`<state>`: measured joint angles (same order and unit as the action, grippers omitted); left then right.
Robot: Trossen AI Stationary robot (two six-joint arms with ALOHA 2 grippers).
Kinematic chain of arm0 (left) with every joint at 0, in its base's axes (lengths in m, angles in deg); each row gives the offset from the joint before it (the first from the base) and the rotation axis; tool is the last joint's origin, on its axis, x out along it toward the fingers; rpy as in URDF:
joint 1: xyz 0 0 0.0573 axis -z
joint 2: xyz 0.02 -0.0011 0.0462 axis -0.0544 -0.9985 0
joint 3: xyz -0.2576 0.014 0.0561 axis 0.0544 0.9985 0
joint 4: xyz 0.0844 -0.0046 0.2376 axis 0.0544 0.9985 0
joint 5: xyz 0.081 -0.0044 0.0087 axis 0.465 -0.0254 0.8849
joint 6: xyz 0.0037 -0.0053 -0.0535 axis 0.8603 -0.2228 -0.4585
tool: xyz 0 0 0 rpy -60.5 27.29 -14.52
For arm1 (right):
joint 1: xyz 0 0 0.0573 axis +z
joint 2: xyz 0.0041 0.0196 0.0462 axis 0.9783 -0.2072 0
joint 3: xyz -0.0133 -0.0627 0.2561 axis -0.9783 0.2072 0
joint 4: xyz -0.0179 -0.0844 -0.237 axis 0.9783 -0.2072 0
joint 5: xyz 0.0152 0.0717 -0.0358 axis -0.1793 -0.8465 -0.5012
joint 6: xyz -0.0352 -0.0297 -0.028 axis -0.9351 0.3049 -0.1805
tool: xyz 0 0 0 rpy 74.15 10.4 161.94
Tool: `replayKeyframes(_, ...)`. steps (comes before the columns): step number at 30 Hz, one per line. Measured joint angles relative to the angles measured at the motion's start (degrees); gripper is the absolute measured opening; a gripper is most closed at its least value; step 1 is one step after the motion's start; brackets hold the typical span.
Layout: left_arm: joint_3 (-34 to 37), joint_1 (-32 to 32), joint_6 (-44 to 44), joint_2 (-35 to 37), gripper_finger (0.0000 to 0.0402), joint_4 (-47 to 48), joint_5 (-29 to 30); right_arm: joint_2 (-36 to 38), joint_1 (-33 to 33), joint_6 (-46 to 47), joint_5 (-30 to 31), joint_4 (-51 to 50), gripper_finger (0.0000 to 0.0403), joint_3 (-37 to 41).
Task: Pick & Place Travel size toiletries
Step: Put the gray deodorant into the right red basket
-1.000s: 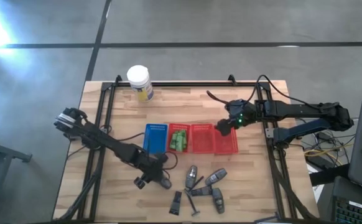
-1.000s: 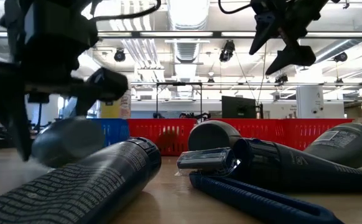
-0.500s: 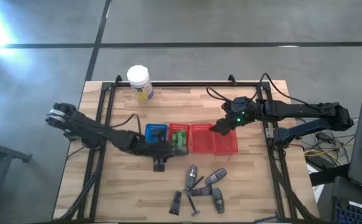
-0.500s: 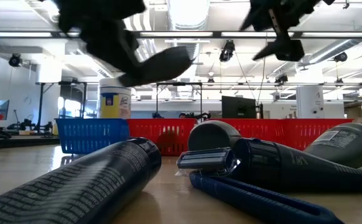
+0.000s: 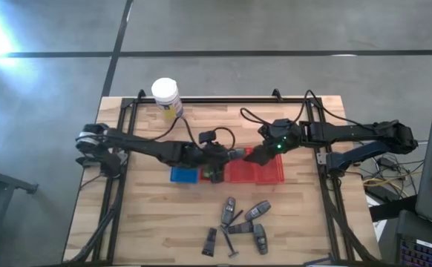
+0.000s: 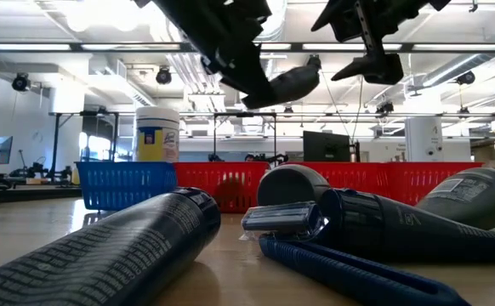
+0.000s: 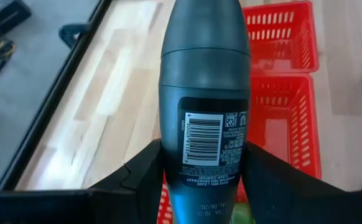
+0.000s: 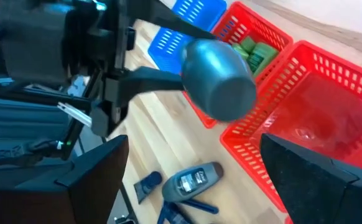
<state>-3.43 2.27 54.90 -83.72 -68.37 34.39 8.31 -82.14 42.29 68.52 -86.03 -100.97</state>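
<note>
1. Your left gripper (image 7: 206,180) is pinching a dark grey deodorant stick (image 7: 204,93), one black finger (image 7: 145,180) pressed against each side of its base, and holds it in the air above the row of baskets.
2. On the deodorant you can see a white barcode panel with small white print under it; the print is too small to read with confidence. The body is smooth and matte with a rounded cap.
3. From overhead, the deodorant (image 5: 234,154) sits between the two grippers, over the join of the red baskets.
4. Your right gripper (image 5: 254,156) hangs just beside it over the middle red basket (image 5: 240,175), fingers spread wide apart with nothing between them.
5. The ribbed plastic baskets stand side by side: a blue basket (image 5: 183,176), a red basket holding green bottles (image 8: 254,53), then two more red ones, the far red basket (image 5: 271,171) at the end.
6. Loose on the wooden table (image 5: 142,230) nearer you lie more grey deodorant sticks (image 5: 257,211) and a blue-handled razor (image 6: 315,246).
7. A white jar (image 5: 165,98) with a yellow-and-blue label stands at the table's far edge; its writing is unreadable.
</note>
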Motion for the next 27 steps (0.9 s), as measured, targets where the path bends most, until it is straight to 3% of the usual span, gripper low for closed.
replayKeyframes(17,-1.1,-0.14,1.16,-0.57,0.0183,-7.8,-2.06,-2.74,-0.02,1.02,0.58,5.83,0.0326,0.04)
replayKeyframes(27,-0.86,-0.03,1.15,-0.59,0.0183,-8.03,-2.12,-3.52,-0.08,2.58,2.16,6.16,0.0275,0.04)
